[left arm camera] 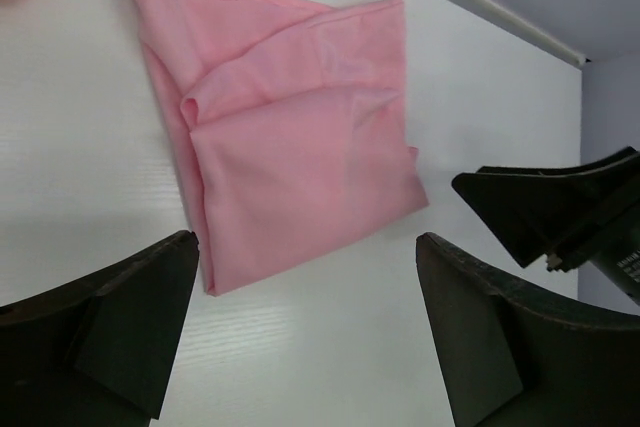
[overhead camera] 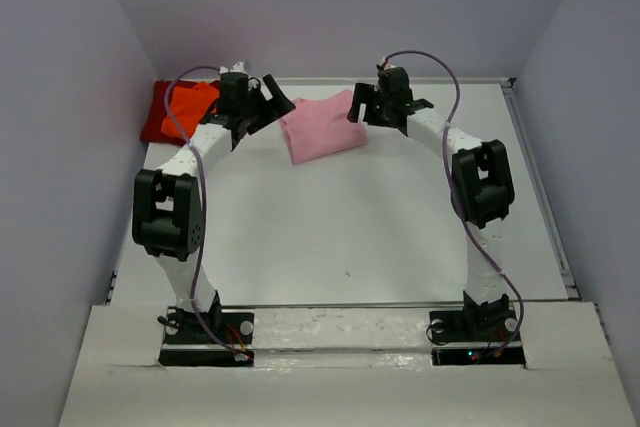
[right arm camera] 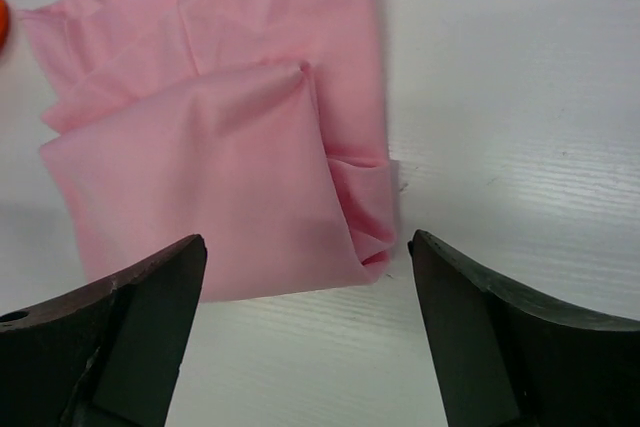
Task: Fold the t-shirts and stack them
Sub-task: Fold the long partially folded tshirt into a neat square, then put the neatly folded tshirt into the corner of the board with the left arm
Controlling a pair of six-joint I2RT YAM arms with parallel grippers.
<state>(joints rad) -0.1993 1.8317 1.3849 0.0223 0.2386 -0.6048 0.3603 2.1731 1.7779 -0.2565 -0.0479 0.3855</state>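
Observation:
The light pink t-shirt (overhead camera: 322, 127) lies folded into a rough square at the back middle of the table; it also shows in the left wrist view (left arm camera: 290, 132) and the right wrist view (right arm camera: 220, 147). The bright orange t-shirt (overhead camera: 190, 105) lies on the dark red t-shirt (overhead camera: 156, 115) at the back left. My left gripper (overhead camera: 272, 102) is open and empty just left of the pink shirt, above the table (left arm camera: 305, 277). My right gripper (overhead camera: 358, 107) is open and empty at the pink shirt's right edge (right arm camera: 305, 277). Neither gripper holds cloth.
White table (overhead camera: 340, 227) with a raised rail along its right edge (overhead camera: 545, 197). Grey walls close in on the left, back and right. In the left wrist view the right gripper's black fingers (left arm camera: 545, 202) show to the right of the pink shirt.

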